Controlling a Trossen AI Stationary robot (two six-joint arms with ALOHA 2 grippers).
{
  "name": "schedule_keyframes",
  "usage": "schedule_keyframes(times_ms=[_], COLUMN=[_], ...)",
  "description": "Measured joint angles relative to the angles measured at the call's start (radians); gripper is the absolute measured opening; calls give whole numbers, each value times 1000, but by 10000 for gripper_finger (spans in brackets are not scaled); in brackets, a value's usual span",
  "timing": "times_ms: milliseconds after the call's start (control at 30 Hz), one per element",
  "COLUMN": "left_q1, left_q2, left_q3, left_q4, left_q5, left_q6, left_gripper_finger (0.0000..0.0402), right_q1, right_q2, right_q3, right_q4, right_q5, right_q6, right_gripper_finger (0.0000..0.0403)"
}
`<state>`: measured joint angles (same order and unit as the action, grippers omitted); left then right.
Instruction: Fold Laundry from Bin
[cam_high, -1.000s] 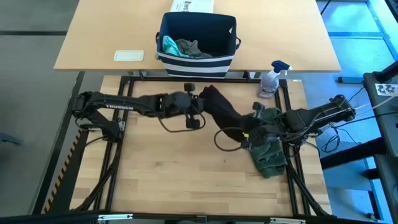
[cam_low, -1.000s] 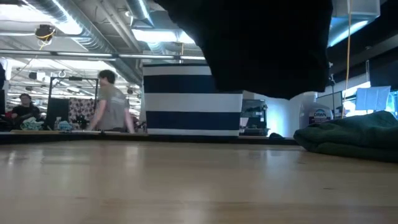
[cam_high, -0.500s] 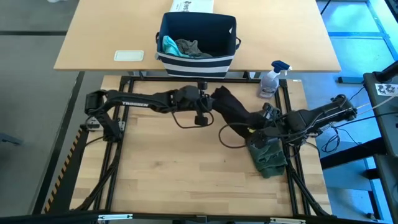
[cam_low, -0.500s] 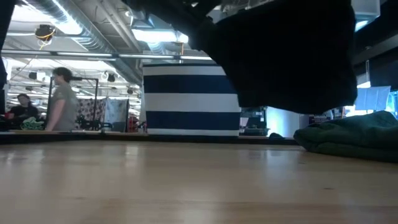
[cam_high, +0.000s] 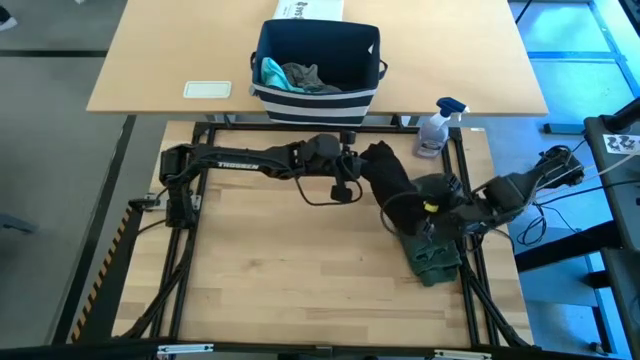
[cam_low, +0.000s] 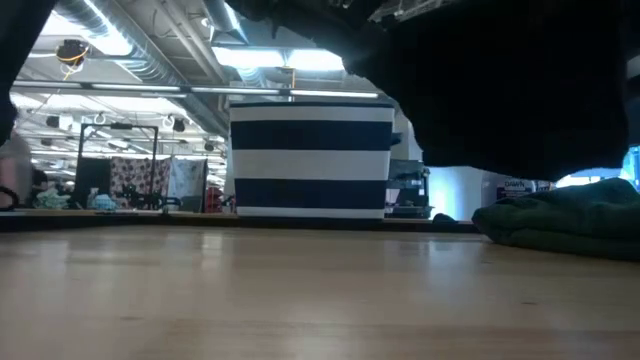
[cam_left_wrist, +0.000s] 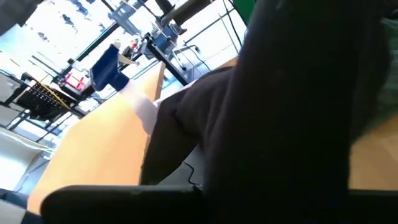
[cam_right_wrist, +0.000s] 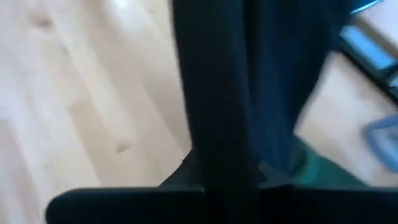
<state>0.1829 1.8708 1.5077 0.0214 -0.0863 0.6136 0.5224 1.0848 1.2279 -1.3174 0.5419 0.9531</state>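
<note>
A black garment (cam_high: 390, 185) hangs bunched in the air between my two grippers, over the right part of the table. My left gripper (cam_high: 358, 160) is shut on its far end and my right gripper (cam_high: 425, 208) on its near end. In the low view the black cloth (cam_low: 500, 90) hangs clear of the tabletop. A folded olive-green piece (cam_high: 435, 255) lies flat on the table just below and nearer than the right gripper. The navy striped bin (cam_high: 318, 60) stands on the far table, with a teal piece (cam_high: 272, 72) and a grey piece (cam_high: 308, 76) inside. My left gripper holds the black garment's far end (cam_high: 370, 158), reaching in about level from the table's left. The cloth (cam_left_wrist: 298, 93) covers the fingers, so layers cannot be told. The garment sags away from it, off the table. My right gripper holds the garment's near end (cam_high: 413, 208), slanting down from the table's right side. In its wrist view the black cloth (cam_right_wrist: 230, 81) hangs as a bunched strip past the fingers and hides the contact. The cloth is lifted clear.
A spray bottle (cam_high: 436, 128) stands at the table's far right corner. On the far table lie a white flat thing (cam_high: 207, 89) and a white box (cam_high: 310, 8) behind the bin. Bare wood (cam_high: 280, 270) spreads over the table's left and near parts.
Both grippers have moved toward the table's right edge, carrying the black garment with them. The left arm has stretched out farther; the right gripper has drawn back toward its base and rolled. The garment stays off the table and now hangs above the olive-green piece.
</note>
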Motion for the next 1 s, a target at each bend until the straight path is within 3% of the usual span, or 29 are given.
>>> schedule_keyframes(times_ms=[300,567,733,1000], left_q1=[-8,-44,-68,-80], left_q2=[-14,-12,-10,25], left_q3=[18,18,18,17], left_q4=[-85,-133,-128,-94], left_q5=[15,67,77,109], left_q6=[1,2,25,34], left_gripper_finger=[38,38,38,38], right_q1=[49,50,128,271], right_q2=[82,211,233,178], right_q3=[-33,-33,-44,-215], right_q4=[282,381,401,494], right_q5=[-75,-164,-67,71], right_q6=[-20,-7,62,363], right_gripper_finger=[14,14,14,14])
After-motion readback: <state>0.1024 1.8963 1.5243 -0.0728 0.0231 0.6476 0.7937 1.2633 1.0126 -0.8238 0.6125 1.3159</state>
